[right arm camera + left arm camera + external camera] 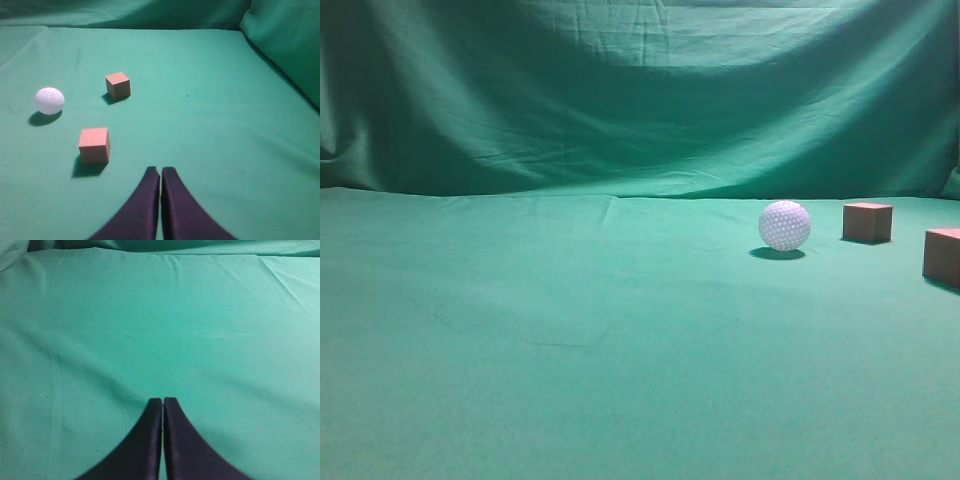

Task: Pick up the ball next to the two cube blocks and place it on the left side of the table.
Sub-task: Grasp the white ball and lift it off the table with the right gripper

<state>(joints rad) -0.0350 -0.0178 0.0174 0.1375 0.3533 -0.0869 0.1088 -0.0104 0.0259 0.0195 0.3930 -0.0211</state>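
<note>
The white dimpled ball [785, 225] rests on the green table [570, 340] right of centre. It also shows in the right wrist view [49, 100] at the left. One reddish-brown cube [868, 222] stands just right of the ball, the other [943, 257] at the right edge. In the right wrist view the far cube [118, 85] and the near cube [94, 145] sit ahead and left of my right gripper [161, 171], which is shut and empty. My left gripper [163, 400] is shut and empty over bare cloth. Neither gripper shows in the exterior view.
A green cloth backdrop [640, 90] hangs behind the table. The cloth rises as a fold at the right in the right wrist view [285, 45]. Wrinkled bare cloth [150, 315] lies ahead of the left gripper.
</note>
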